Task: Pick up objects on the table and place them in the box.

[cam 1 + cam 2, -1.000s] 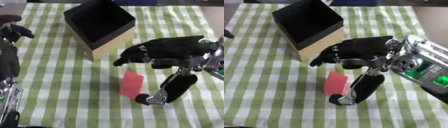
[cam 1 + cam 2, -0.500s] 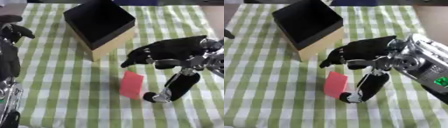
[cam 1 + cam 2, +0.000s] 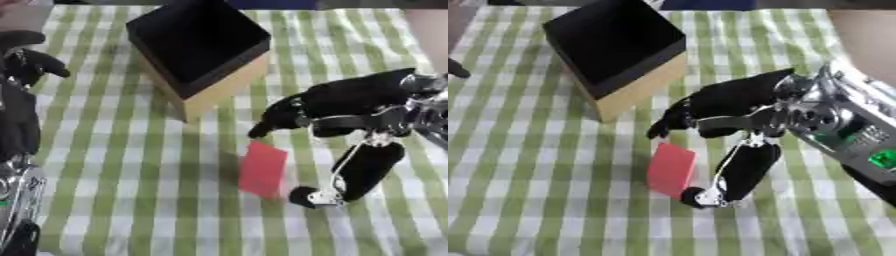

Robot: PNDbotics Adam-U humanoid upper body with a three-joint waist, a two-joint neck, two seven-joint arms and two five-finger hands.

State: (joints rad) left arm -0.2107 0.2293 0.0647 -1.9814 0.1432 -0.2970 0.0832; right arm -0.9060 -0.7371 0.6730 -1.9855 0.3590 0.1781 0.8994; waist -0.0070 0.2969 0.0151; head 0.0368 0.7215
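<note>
The right hand [image 3: 350, 107] has drifted slightly right and down beside the red block [image 3: 263, 169], which lies flat on the tabletop [image 3: 105, 150] just below the box [image 3: 197, 47]. This looks like the reach-to-grasp step: fingers spread wide, thumb low beside the block, holding nothing. Next it must close round the block. The left hand [image 3: 22, 65] idles at left.
</note>
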